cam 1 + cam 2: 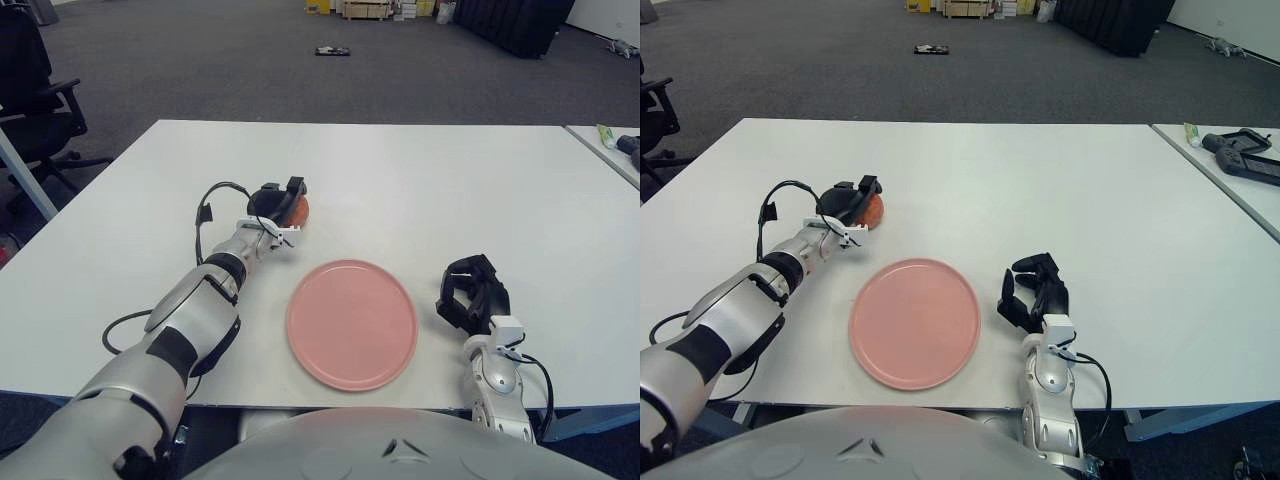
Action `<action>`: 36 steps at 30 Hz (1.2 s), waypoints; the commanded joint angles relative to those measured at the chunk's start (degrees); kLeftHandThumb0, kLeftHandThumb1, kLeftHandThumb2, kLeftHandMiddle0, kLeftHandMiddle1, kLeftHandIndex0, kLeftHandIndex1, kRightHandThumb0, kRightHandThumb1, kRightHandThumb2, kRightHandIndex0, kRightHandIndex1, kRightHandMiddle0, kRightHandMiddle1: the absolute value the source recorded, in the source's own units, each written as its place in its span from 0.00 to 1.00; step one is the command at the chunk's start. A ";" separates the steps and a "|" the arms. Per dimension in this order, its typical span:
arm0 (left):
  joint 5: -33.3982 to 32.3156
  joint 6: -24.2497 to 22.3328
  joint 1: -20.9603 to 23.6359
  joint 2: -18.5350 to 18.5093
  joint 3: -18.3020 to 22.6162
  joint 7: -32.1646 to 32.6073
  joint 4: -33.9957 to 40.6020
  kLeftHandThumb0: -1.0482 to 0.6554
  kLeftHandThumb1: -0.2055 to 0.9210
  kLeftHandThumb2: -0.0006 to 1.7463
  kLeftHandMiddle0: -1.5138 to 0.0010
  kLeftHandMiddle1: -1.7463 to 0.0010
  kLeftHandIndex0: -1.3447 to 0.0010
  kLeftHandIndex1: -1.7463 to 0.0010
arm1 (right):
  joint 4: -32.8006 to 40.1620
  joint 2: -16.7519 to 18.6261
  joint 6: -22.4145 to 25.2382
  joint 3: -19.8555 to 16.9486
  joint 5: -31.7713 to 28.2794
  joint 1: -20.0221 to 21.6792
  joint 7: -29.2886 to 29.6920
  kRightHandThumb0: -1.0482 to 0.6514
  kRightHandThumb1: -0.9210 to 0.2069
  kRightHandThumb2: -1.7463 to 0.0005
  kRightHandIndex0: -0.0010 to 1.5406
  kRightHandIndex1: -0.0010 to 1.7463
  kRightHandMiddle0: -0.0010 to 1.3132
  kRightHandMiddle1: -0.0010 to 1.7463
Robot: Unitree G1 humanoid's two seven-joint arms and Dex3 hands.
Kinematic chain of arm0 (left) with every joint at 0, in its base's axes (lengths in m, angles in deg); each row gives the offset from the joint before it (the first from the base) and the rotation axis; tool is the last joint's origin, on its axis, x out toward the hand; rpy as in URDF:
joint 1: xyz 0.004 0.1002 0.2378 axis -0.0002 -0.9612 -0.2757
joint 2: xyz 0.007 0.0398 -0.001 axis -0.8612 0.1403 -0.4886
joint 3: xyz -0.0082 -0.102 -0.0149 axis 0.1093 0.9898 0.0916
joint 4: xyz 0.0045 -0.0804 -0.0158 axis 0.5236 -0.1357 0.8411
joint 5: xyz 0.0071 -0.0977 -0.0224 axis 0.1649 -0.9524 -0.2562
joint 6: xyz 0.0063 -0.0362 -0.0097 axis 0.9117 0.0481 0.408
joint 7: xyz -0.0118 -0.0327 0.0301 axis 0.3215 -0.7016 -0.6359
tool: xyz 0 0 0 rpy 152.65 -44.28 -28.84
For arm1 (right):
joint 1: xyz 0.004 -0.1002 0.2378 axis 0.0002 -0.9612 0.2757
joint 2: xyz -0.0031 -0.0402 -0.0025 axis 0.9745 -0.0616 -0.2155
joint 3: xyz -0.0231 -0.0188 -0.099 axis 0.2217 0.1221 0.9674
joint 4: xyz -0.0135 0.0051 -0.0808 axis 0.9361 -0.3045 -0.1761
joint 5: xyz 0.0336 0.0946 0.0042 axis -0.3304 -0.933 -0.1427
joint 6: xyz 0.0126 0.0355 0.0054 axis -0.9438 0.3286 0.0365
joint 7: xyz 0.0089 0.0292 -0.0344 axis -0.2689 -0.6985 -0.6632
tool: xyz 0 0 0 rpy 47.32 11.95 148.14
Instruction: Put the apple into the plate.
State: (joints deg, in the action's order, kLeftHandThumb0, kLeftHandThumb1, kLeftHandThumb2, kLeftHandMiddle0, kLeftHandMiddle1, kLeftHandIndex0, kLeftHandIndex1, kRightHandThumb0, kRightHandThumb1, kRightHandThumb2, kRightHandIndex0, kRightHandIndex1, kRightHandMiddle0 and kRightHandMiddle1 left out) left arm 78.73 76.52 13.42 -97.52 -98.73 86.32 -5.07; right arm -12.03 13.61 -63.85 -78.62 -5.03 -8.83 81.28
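A red-orange apple [299,208] sits on the white table [420,190], left of centre and just beyond the pink plate [352,322]. My left hand [279,199] reaches in from the left, and its black fingers wrap over the apple's top and near side, hiding most of it. The apple still looks low on the tabletop. The plate is bare and lies near the front edge. My right hand [472,296] shows beside the plate on its right, fingers curled and holding nothing.
A black office chair [35,95] stands off the table's left corner. A second table at the far right carries a dark controller [1243,154] and a small tube [1193,133]. A dark object [335,51] lies on the carpet far behind.
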 commanded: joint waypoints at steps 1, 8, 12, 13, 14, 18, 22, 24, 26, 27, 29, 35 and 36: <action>0.37 -0.92 -2.41 -0.36 -0.01 -1.22 -1.40 0.61 0.22 0.93 0.45 0.01 0.56 0.01 | 0.34 0.00 0.97 -0.21 0.05 -0.04 0.23 0.37 0.38 0.37 0.64 1.00 0.36 1.00; -0.52 -1.27 -2.56 -0.09 1.33 -2.81 -1.52 0.61 0.22 0.92 0.44 0.05 0.57 0.00 | 0.36 -0.07 1.11 -0.35 -0.68 0.02 -0.26 0.37 0.38 0.37 0.63 1.00 0.36 1.00; -1.85 -1.76 -2.29 0.30 2.73 -4.51 -1.36 0.61 0.21 0.93 0.43 0.05 0.56 0.00 | 0.23 -0.20 1.19 -0.50 -0.61 0.12 -0.19 0.37 0.37 0.37 0.63 1.00 0.36 1.00; -2.05 -1.85 -2.28 0.36 2.95 -4.80 -1.35 0.61 0.20 0.93 0.43 0.05 0.56 0.00 | 0.22 -0.21 1.19 -0.51 -0.60 0.12 -0.18 0.37 0.37 0.37 0.63 1.00 0.36 1.00; -2.13 -1.90 -2.28 0.39 3.06 -4.94 -1.34 0.61 0.20 0.93 0.42 0.05 0.56 0.00 | 0.21 -0.22 1.19 -0.53 -0.60 0.13 -0.19 0.37 0.37 0.37 0.63 1.00 0.36 1.00; -4.34 -2.48 -1.88 0.75 5.21 -7.18 -0.91 0.61 0.19 0.94 0.42 0.05 0.55 0.00 | 0.32 -0.13 1.59 -0.59 -0.39 0.19 0.09 0.37 0.37 0.37 0.64 1.00 0.36 1.00; -5.38 -2.90 -1.90 0.92 6.22 -7.95 -0.71 0.61 0.19 0.94 0.42 0.06 0.55 0.00 | 0.31 -0.18 1.70 -0.69 -0.29 0.29 0.14 0.37 0.37 0.37 0.64 1.00 0.36 1.00; -6.16 -2.60 -1.78 0.76 6.97 -8.54 -0.36 0.61 0.19 0.94 0.42 0.06 0.55 0.00 | 0.27 -0.18 1.55 -0.73 -0.36 0.35 0.07 0.37 0.37 0.37 0.64 1.00 0.36 1.00; -6.89 -2.43 -1.73 0.73 7.62 -8.98 -0.13 0.61 0.19 0.93 0.42 0.06 0.55 0.00 | 0.16 -0.19 1.37 -0.79 -0.45 0.44 0.00 0.37 0.37 0.37 0.64 1.00 0.36 1.00; -7.07 -2.47 -1.76 0.79 7.80 -9.06 -0.14 0.61 0.20 0.93 0.42 0.06 0.55 0.00 | 0.11 -0.19 1.31 -0.81 -0.49 0.48 -0.02 0.37 0.37 0.37 0.63 1.00 0.35 1.00; -7.34 -2.48 -1.65 0.74 8.11 -9.17 -0.03 0.61 0.20 0.93 0.42 0.06 0.55 0.00 | -0.07 -0.18 1.09 -0.86 -0.58 0.59 -0.08 0.37 0.37 0.37 0.63 1.00 0.35 1.00; -8.64 -1.82 -1.45 0.54 9.58 -9.98 0.44 0.61 0.22 0.92 0.43 0.06 0.56 0.00 | -0.36 -0.15 0.94 -1.02 -1.25 0.81 -0.53 0.37 0.37 0.37 0.63 1.00 0.35 1.00; -8.83 -1.54 -1.50 0.53 9.81 -9.74 0.49 0.61 0.22 0.92 0.43 0.07 0.56 0.00 | -0.38 -0.12 0.98 -1.04 -1.42 0.85 -0.65 0.37 0.37 0.37 0.64 1.00 0.35 1.00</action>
State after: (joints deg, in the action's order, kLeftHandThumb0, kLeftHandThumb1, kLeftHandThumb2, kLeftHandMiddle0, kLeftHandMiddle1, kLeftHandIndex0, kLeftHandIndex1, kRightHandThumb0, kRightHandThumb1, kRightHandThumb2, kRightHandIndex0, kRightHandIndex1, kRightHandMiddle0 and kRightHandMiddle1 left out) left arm 70.31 74.67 13.26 -97.07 -89.46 78.02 -4.27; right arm -11.85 13.48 -63.38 -79.39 -5.41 -8.64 81.02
